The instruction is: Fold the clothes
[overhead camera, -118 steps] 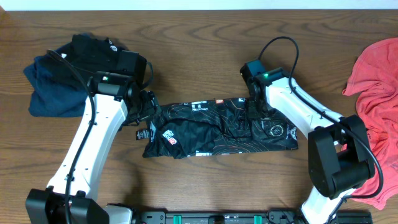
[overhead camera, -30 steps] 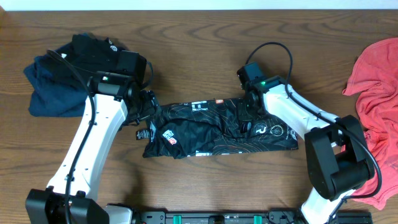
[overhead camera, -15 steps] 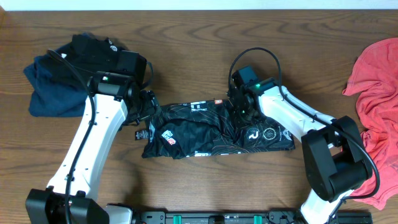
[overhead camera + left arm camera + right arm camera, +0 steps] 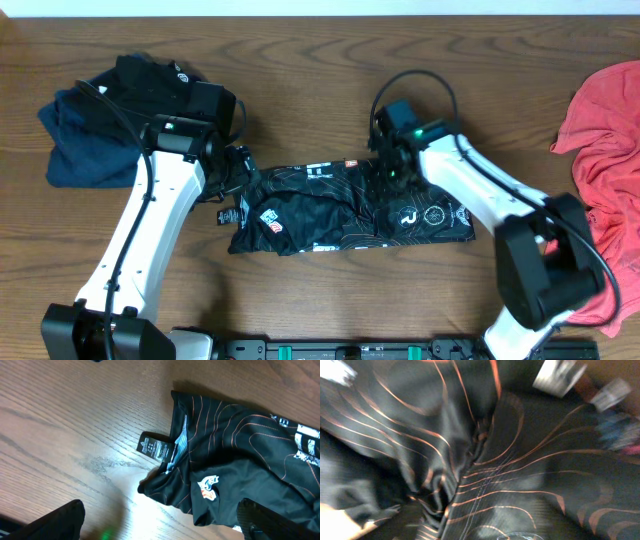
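**Overhead view.** The black jersey (image 4: 340, 210) lies crumpled in a long band across the middle of the table (image 4: 300, 60), between my two arms. My left gripper (image 4: 238, 172) hangs at the band's left end. My right gripper (image 4: 392, 172) is over its upper edge, right of the middle, pointing down into the cloth. From above I cannot make out either pair of fingers against the dark fabric. The coral-red garment (image 4: 600, 130) lies at the table's right edge, well apart from the jersey. A pile of dark clothes (image 4: 100, 130) sits at the far left, beyond my left arm.

**Left wrist view.** My left fingers (image 4: 55, 520) show as two dark shapes in the lower corners, spread wide, with nothing clamped between them. They hover over the jersey's end and hold none of it. This view shows plainly what the overhead view gives only as small marks:
- the black hang tag (image 4: 156, 447), lying flat on the wood just beside the hem;
- the orange logo (image 4: 207, 486) on a fold;
- the thin orange contour lines across the cloth.

**Right wrist view.** The picture is blurred and almost filled by jersey folds with orange lines, seen from very close. White lettering (image 4: 560, 375) shows at the upper right. My right fingers show as dark blurs at the lower left and lower right. They are spread apart, and the gripper is right at the fabric.
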Robot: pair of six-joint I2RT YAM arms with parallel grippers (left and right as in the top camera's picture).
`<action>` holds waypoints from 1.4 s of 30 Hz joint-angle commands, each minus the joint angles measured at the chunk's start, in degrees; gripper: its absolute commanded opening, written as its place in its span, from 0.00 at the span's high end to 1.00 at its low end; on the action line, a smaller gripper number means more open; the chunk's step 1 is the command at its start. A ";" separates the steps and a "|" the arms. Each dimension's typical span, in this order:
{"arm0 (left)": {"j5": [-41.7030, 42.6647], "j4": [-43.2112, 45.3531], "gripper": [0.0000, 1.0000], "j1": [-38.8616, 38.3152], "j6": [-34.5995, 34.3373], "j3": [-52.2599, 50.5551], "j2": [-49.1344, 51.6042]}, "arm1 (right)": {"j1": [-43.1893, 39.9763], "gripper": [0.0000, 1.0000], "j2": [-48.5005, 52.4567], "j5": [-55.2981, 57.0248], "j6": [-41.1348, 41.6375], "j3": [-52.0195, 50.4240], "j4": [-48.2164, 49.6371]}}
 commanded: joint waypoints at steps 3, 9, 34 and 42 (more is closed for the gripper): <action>-0.59 -0.26 0.02 0.28 1.73 -1.49 -0.07 | -3.15 0.01 -9.70 0.59 0.42 3.26 0.11; 0.94 5.35 0.02 0.28 2.78 -8.68 0.59 | -8.48 0.01 -13.29 1.49 -1.44 3.26 -4.02; 20.17 21.68 0.02 3.02 10.34 -15.93 19.47 | -14.38 0.01 -13.03 2.10 -0.57 2.64 -9.25; 28.57 23.56 0.05 2.86 10.93 -15.93 20.22 | -14.38 0.01 -13.03 2.12 -0.57 2.62 -9.38</action>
